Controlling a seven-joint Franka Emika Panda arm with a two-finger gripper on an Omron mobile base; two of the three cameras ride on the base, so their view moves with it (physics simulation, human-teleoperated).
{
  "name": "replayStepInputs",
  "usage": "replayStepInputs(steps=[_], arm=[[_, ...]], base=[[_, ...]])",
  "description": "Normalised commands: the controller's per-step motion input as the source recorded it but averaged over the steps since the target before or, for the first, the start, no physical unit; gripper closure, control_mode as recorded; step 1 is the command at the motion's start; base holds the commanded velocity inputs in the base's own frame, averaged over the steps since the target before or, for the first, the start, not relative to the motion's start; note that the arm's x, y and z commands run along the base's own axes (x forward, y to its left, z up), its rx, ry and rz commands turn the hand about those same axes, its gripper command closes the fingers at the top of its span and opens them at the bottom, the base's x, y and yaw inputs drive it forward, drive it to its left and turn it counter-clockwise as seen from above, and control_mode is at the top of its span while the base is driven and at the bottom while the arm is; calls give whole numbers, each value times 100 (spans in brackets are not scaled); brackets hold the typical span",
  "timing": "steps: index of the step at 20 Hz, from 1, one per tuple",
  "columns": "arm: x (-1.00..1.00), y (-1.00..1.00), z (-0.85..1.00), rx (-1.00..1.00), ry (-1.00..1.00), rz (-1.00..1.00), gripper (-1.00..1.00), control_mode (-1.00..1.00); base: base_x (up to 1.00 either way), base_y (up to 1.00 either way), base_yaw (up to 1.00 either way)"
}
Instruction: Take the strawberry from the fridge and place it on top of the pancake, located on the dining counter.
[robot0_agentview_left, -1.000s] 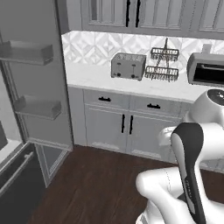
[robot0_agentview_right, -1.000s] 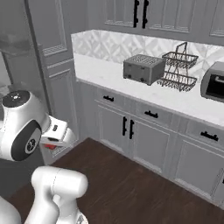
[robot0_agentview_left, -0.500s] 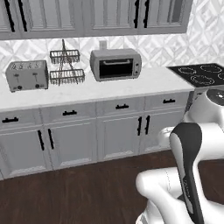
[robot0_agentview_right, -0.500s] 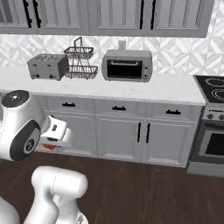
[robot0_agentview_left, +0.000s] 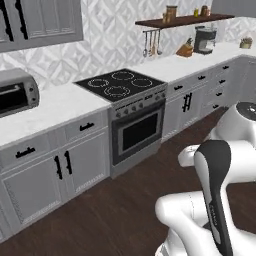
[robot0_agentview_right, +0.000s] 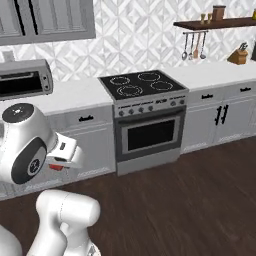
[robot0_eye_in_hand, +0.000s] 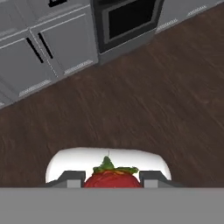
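Two dark fingertips (robot0_eye_in_hand: 72, 178) of the pincer (robot0_eye_in_hand: 112, 180) sat pressed against either side of the strawberry (robot0_eye_in_hand: 113, 178), so: clamped shut on the fruit, red body wedged right between them with the green leafy cap poking up. Seen from the hand view, hung over dark wood floor (robot0_eye_in_hand: 144, 105), well apart from anything else. Grey cabinet doors (robot0_eye_in_hand: 41, 57) with black handles ran along the top of that view, next to the oven door (robot0_eye_in_hand: 127, 17).

From the right base view, showed a bit of red at the end of the white wrist (robot0_agentview_right: 57, 167), low down in front of the cabinets, though too small there to make out the fruit properly.

Faced a black four-ring stove (robot0_agentview_left: 120, 83) set into a white surface (robot0_agentview_left: 50, 107), with a toaster oven (robot0_agentview_left: 15, 95) off to the left on that same surface. Further right: a wooden shelf (robot0_agentview_left: 185, 21) with jars, hanging utensils (robot0_agentview_left: 150, 44) under it, a knife block (robot0_agentview_left: 185, 49) and a coffee machine (robot0_agentview_left: 204, 40) on the far surface.
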Motion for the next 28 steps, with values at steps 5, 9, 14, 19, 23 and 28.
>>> replayStepInputs(steps=[5, 9, 14, 19, 23, 28], arm=[[0, 0, 0, 0, 0, 0, 100, 100], [0, 0, 0, 0, 0, 0, 100, 100], [0, 0, 0, 0, 0, 0, 100, 100], [0, 0, 0, 0, 0, 0, 100, 100], [0, 0, 0, 0, 0, 0, 100, 100], [0, 0, 0, 0, 0, 0, 100, 100]], base=[[0, -88, -79], [0, -89, -79], [0, -94, -77], [5, -100, -72], [42, -88, -66], [89, -25, -59]])
